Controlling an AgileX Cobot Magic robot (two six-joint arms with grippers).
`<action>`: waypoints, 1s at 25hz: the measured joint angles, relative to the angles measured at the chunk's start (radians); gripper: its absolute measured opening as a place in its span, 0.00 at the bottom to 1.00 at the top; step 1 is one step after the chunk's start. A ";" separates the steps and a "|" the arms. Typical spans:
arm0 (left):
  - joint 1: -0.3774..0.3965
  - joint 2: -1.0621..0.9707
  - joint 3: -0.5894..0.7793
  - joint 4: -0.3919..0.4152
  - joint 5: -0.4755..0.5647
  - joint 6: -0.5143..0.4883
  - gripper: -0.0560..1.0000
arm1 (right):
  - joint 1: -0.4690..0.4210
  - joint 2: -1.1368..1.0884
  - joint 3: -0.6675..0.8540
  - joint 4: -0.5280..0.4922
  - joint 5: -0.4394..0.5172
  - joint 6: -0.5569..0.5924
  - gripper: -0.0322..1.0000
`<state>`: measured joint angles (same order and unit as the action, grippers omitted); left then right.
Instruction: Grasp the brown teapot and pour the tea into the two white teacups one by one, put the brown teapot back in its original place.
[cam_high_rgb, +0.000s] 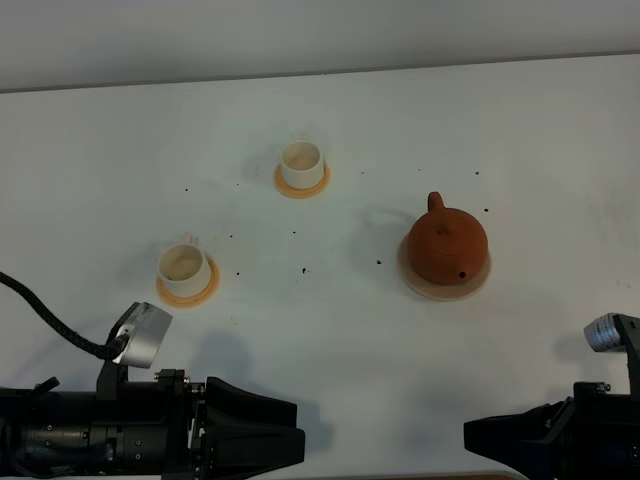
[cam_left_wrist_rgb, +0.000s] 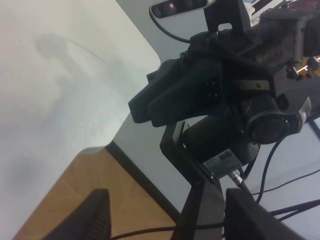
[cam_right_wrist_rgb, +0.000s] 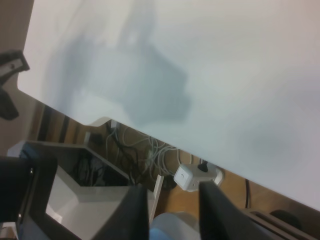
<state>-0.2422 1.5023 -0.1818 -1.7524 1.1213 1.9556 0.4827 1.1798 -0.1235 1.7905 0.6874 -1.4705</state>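
Note:
The brown teapot (cam_high_rgb: 447, 245) sits upright on its pale beige disc, the original place (cam_high_rgb: 428, 289), right of the table's middle. One white teacup (cam_high_rgb: 301, 163) stands on an orange coaster at the back centre, the other teacup (cam_high_rgb: 183, 264) on its coaster at the left. Low at the near edge, my left gripper (cam_high_rgb: 290, 440) is far from both cups; in the left wrist view its fingers (cam_left_wrist_rgb: 95, 215) stand wide apart and empty. My right gripper (cam_high_rgb: 475, 437) rests at the near right edge, well short of the teapot. Its fingers (cam_right_wrist_rgb: 132, 210) show a bare gap between them.
Small dark specks (cam_high_rgb: 304, 269) dot the white table (cam_high_rgb: 330, 340). The table's near corner and wooden floor (cam_left_wrist_rgb: 75, 195) show in the left wrist view, with the right arm (cam_left_wrist_rgb: 215, 95) across. Cables and a white plug box (cam_right_wrist_rgb: 192, 176) lie under the table.

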 joint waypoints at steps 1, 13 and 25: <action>0.000 0.000 0.000 0.000 0.000 0.000 0.52 | 0.000 0.000 0.000 0.000 0.000 0.000 0.27; 0.000 0.000 0.000 0.000 0.000 0.000 0.52 | 0.000 0.000 0.000 0.000 0.000 0.000 0.27; 0.000 0.000 0.000 0.000 0.000 -0.002 0.52 | 0.000 0.000 0.000 0.002 0.000 0.001 0.27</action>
<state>-0.2422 1.5023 -0.1818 -1.7524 1.1213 1.9536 0.4827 1.1798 -0.1235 1.7927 0.6874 -1.4696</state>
